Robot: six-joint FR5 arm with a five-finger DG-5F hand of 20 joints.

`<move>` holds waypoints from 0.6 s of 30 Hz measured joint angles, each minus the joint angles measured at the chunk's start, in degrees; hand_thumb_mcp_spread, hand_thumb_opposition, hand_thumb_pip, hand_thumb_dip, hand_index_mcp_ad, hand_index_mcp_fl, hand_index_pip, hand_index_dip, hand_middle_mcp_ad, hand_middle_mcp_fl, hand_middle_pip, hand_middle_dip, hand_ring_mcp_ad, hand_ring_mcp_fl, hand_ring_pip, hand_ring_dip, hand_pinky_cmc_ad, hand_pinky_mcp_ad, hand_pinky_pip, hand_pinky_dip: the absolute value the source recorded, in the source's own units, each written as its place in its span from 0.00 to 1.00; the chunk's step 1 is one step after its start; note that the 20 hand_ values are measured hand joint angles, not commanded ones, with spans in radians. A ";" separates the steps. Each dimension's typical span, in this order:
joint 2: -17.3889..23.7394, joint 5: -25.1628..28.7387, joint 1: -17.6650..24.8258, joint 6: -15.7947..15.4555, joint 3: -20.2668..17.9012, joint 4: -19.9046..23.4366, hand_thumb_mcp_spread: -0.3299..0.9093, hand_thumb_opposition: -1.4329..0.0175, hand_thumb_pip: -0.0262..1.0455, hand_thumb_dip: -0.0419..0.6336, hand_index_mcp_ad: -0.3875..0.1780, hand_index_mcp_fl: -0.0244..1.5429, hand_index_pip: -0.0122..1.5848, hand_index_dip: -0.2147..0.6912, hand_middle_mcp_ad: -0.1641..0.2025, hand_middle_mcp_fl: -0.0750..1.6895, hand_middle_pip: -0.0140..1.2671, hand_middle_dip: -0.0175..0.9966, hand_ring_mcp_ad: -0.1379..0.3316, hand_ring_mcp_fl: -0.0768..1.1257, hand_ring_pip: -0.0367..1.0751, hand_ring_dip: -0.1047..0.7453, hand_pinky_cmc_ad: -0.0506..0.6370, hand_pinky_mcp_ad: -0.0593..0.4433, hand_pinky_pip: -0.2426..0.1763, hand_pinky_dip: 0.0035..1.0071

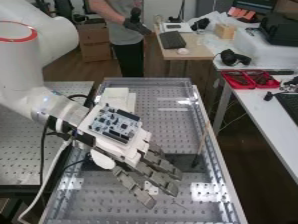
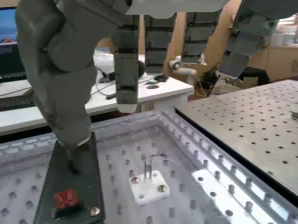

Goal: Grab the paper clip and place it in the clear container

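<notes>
Paper clip: cannot be identified with certainty; the candidate is the slender metal standing in a white two-screw mounting block, where two thin metal prongs rise side by side, a fine wire-like trace close to their tops. The block lies flat on the perforated floor of a transparent rectangular enclosure, just beside a dark bar. The bar carries a red component and, near one edge, a screw. Hand: extended over the enclosure, its dark grey fingers open, nearly straight and spread apart, gripping nothing. In the high view the block appears among the finger ends. In the wrist view the thumb points down, its tip over the bar; contact between the two cannot be judged. A circuit board is mounted on the back of the hand, which is borne by the white arm. A slim brown stick leans at a slant near the enclosure's side wall. Adjacent to the enclosure, a perforated metal tabletop; well apart, on a white desk, red trays with dark items inside
</notes>
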 joint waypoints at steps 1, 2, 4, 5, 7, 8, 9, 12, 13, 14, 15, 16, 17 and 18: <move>-0.11 -0.07 -0.06 -0.07 0.12 0.00 0.63 0.46 0.47 0.37 0.53 0.18 0.52 0.36 0.43 0.11 0.11 0.17 0.54 0.06 0.13 0.23 0.58 0.68 0.55 0.23; -0.74 -0.43 -0.38 -0.41 0.80 -0.11 0.63 0.46 0.47 0.36 0.53 0.18 0.54 0.36 0.44 0.11 0.11 0.17 0.55 0.06 0.13 0.23 0.58 0.68 0.55 0.23; -1.87 -1.22 -0.93 -0.80 1.96 -0.34 0.64 0.46 0.47 0.36 0.53 0.18 0.56 0.36 0.44 0.11 0.11 0.17 0.54 0.06 0.13 0.23 0.59 0.67 0.55 0.22; -2.39 -1.71 -1.21 -0.97 2.49 -0.41 0.64 0.46 0.47 0.39 0.53 0.18 0.58 0.35 0.44 0.11 0.11 0.17 0.54 0.06 0.13 0.23 0.59 0.68 0.59 0.21; -3.11 -2.54 -1.66 -1.20 3.26 -0.48 0.64 0.44 0.47 0.42 0.51 0.17 0.60 0.36 0.43 0.11 0.11 0.17 0.55 0.06 0.13 0.23 0.58 0.68 0.63 0.21; -3.64 -3.28 -2.02 -1.32 3.86 -0.48 0.64 0.44 0.47 0.41 0.50 0.17 0.63 0.38 0.44 0.11 0.11 0.17 0.55 0.06 0.13 0.23 0.58 0.68 0.63 0.21; -4.16 -4.09 -2.39 -1.46 4.46 -0.47 0.64 0.44 0.47 0.42 0.50 0.17 0.64 0.38 0.44 0.11 0.11 0.17 0.54 0.06 0.13 0.23 0.58 0.68 0.63 0.21; -4.97 -5.38 -2.95 -1.76 5.44 -0.47 0.66 0.45 0.47 0.41 0.50 0.17 0.67 0.38 0.44 0.12 0.11 0.17 0.54 0.06 0.13 0.23 0.58 0.68 0.63 0.19; -5.11 -5.59 -3.04 -1.84 5.60 -0.47 0.66 0.45 0.47 0.41 0.50 0.17 0.68 0.38 0.44 0.12 0.11 0.18 0.54 0.07 0.13 0.22 0.59 0.68 0.63 0.19; -5.48 -6.18 -3.30 -2.02 6.00 -0.47 0.68 0.43 0.47 0.41 0.48 0.17 0.69 0.38 0.44 0.13 0.10 0.18 0.53 0.08 0.13 0.23 0.58 0.68 0.63 0.19; -5.81 -6.68 -3.56 -2.18 6.34 -0.48 0.67 0.43 0.47 0.41 0.47 0.17 0.70 0.38 0.44 0.13 0.11 0.19 0.54 0.08 0.13 0.23 0.58 0.68 0.63 0.19; -6.04 -7.05 -3.74 -2.31 6.57 -0.52 0.67 0.43 0.47 0.41 0.47 0.17 0.71 0.38 0.44 0.14 0.11 0.19 0.53 0.07 0.13 0.23 0.58 0.68 0.64 0.19; -6.24 -7.36 -3.90 -2.41 6.75 -0.57 0.67 0.43 0.47 0.41 0.47 0.18 0.72 0.38 0.44 0.14 0.11 0.19 0.53 0.08 0.13 0.23 0.58 0.68 0.66 0.19; -6.48 -7.75 -4.12 -2.54 6.99 -0.63 0.67 0.43 0.47 0.41 0.47 0.18 0.73 0.38 0.44 0.14 0.11 0.19 0.53 0.08 0.13 0.23 0.58 0.68 0.67 0.19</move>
